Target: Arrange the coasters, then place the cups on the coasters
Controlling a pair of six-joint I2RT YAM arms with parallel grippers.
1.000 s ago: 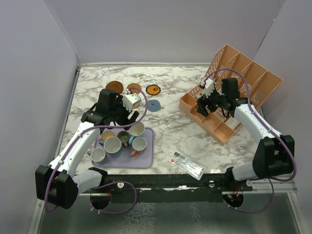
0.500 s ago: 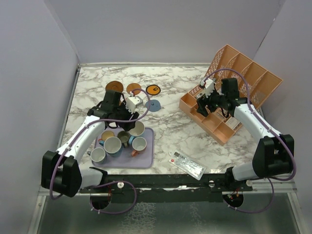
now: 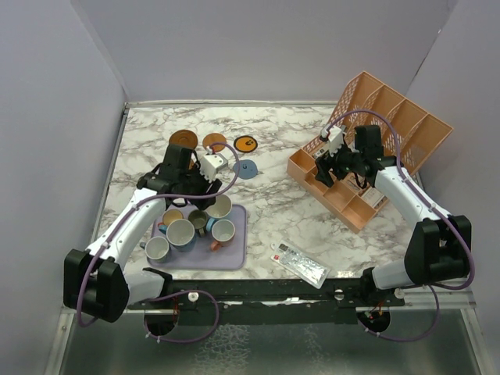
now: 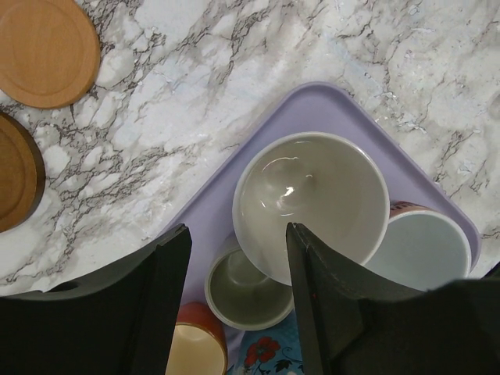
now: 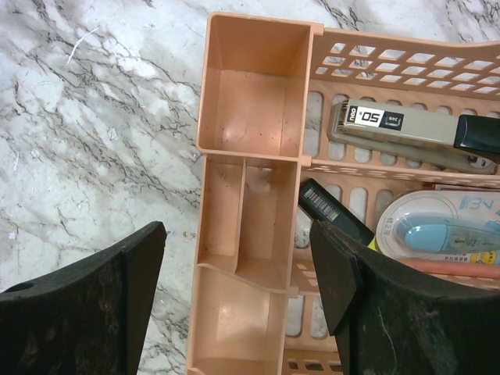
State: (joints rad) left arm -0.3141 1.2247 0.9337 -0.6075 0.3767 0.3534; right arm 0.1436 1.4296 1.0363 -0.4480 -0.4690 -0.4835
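Several cups stand on the lavender tray (image 3: pixel 234 254). My left gripper (image 4: pixel 238 301) hovers over its far end, jaws open. Between them lie the olive-green cup (image 4: pixel 242 293) and the near rim of the grey-white cup (image 4: pixel 312 195); tray shows between the left finger and both cups. An orange cup (image 4: pixel 195 348) and a pale cup (image 4: pixel 426 250) stand beside these. Coasters lie behind the tray: dark brown (image 3: pixel 181 138), tan-orange (image 3: pixel 214 141), orange with a black mark (image 3: pixel 246 143), grey-blue (image 3: pixel 247 169). My right gripper (image 5: pixel 238 289) is open and holds nothing, above the orange organiser (image 5: pixel 250 101).
The organiser holds a stapler (image 5: pixel 406 129), a correction tape (image 5: pixel 445 230) and a dark barcoded item. A flat packet (image 3: pixel 299 264) lies near the table's front edge. Grey walls close the left, back and right sides.
My left arm has shifted over the tray's far cups and its jaws have narrowed. The right arm and the cups have not moved.
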